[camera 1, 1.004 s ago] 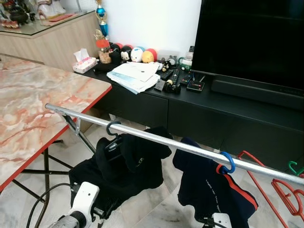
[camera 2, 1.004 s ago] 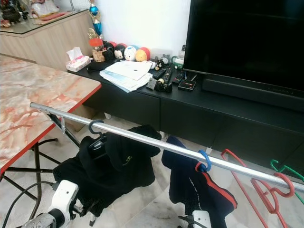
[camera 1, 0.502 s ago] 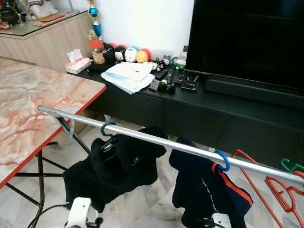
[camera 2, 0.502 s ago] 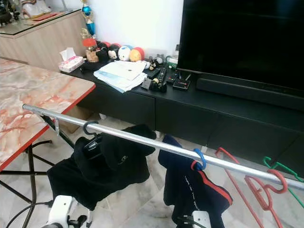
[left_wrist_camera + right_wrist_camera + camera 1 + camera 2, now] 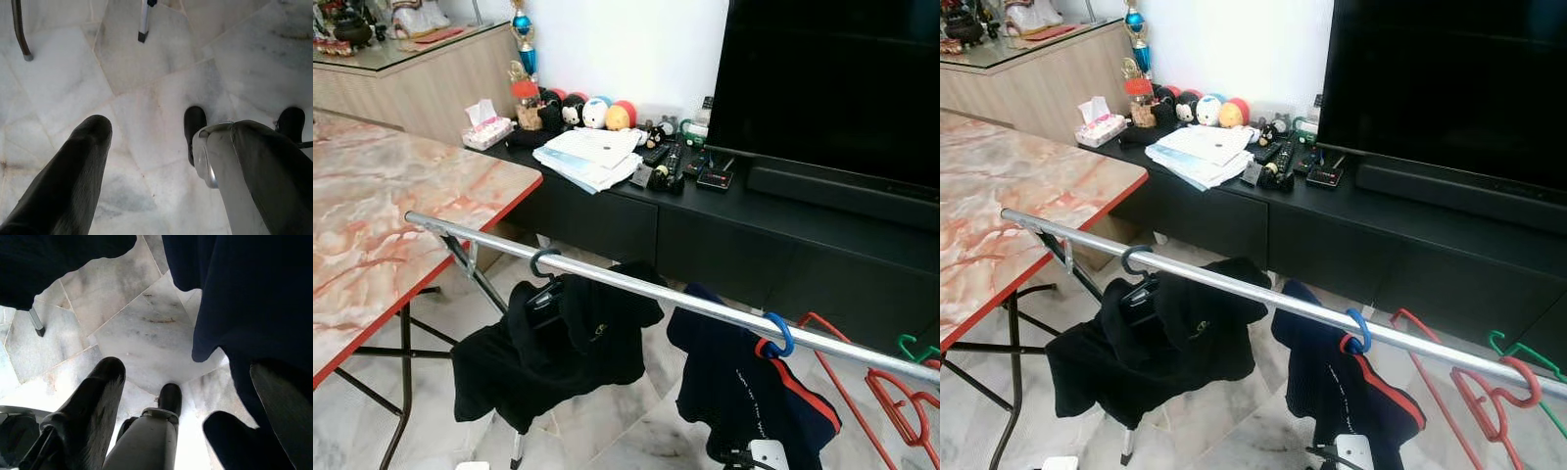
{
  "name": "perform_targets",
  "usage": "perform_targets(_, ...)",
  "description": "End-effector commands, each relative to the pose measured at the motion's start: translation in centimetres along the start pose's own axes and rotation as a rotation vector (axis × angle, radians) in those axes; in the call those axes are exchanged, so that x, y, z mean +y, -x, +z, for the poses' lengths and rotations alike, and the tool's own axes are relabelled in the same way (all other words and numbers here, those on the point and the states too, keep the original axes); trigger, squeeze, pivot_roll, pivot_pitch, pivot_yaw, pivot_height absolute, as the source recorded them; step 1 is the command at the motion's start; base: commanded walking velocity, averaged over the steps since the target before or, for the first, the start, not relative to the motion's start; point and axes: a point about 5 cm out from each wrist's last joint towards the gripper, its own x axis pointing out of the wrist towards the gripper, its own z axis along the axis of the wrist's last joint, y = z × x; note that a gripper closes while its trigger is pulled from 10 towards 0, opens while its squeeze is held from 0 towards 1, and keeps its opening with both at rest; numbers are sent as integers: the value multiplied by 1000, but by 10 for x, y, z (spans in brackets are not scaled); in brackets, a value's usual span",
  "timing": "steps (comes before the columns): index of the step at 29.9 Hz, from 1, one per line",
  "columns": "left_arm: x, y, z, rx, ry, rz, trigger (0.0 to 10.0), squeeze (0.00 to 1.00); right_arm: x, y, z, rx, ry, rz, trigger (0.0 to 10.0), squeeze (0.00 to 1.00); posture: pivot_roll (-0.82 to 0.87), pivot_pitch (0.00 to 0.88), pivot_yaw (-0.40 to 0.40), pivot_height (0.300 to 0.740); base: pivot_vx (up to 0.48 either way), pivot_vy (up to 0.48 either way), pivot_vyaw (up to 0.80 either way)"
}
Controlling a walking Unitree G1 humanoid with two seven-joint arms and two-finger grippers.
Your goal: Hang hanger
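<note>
Your left gripper hangs low over the marble floor, fingers wide apart, holding nothing. Your right gripper is spread open and empty too, just under the navy shirt. The black hanger with the black shirt hangs on the silver rail.

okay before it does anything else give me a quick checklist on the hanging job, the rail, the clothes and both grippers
1. Metal rail level and in place: ok.
2. Black garment hooked on the rail by its dark hanger hook: ok.
3. Navy garment hanging from its blue hook: ok.
4. Left gripper open, holding nothing, over the marble floor: ok.
5. Right gripper open beside the navy cloth: ok.
6. Red hangers on the rail: ok.
</note>
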Motion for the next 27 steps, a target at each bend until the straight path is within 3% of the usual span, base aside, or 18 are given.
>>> perform_targets(1,2,1,-6,17,7,13,10000,0,1,1,-4,10,8,6,10000,0,-31,28,53,740,0,0,0)
perform_targets(27,3,3,-20,52,-13,11,10000,0,1,1,-4,-8,-2,1,10000,0,-42,41,53,740,-290,0,0)
